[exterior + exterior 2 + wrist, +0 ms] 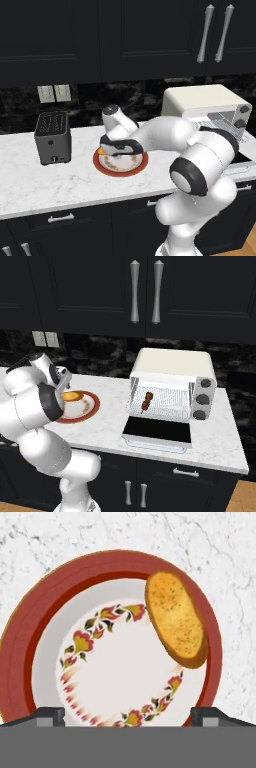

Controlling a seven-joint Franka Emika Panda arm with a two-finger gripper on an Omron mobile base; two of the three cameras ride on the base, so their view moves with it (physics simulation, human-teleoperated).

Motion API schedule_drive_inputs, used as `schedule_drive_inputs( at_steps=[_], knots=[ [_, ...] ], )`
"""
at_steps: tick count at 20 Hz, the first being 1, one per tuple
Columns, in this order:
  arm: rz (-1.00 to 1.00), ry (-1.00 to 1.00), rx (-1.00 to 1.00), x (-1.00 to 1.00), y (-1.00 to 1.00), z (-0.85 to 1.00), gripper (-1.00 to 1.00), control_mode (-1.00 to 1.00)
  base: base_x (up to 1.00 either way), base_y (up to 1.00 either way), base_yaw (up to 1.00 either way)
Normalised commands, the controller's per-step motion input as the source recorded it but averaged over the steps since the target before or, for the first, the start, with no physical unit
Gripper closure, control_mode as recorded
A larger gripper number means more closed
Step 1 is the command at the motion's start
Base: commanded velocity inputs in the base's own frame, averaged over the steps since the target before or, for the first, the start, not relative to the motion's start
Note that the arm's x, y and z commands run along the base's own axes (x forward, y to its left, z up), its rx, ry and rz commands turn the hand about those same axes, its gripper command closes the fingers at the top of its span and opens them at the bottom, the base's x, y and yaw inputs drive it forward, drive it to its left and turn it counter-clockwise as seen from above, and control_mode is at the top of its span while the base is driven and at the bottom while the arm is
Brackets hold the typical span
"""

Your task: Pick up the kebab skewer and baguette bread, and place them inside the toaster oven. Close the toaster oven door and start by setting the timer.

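Hand (128,714) with fingertips (50,716) spread wide apart, empty, poised above red-rimmed plate (30,632). Baguette bread (176,619) lying on plate's edge, clear in hand view, half hidden by arm in right base view. Kebab skewer (147,400) on rack inside toaster oven (172,383), toaster oven door (157,431) dropped open, plain from right base view. Slot toaster (52,137) on worktop (60,185) in left base view.

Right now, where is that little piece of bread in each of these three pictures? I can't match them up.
Left base view: the baguette bread peeks out at the plate's left rim, beside the arm.
Right base view: it lies on the plate's near-left part, next to the arm.
Hand view: it sits at the plate's upper right.
Shared landmark: the red-rimmed plate under it.
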Motion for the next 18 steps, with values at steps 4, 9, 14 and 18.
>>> schedule_drive_inputs(
  at_steps=[4,9,14,18],
  knots=[
    [0.06,0.00,-0.04,0.24,0.06,-0.37,-1.00,-1.00,0.00,0.00,0.00],
    [0.05,0.00,-0.03,0.42,0.01,-0.11,-1.00,-1.00,0.00,0.00,0.00],
    [0.04,0.00,-0.04,0.31,0.04,-0.13,-1.00,-1.00,0.00,0.00,0.00],
    [0.02,0.00,-0.03,0.35,0.18,-0.23,-1.00,-1.00,0.00,0.00,0.00]
  ],
)
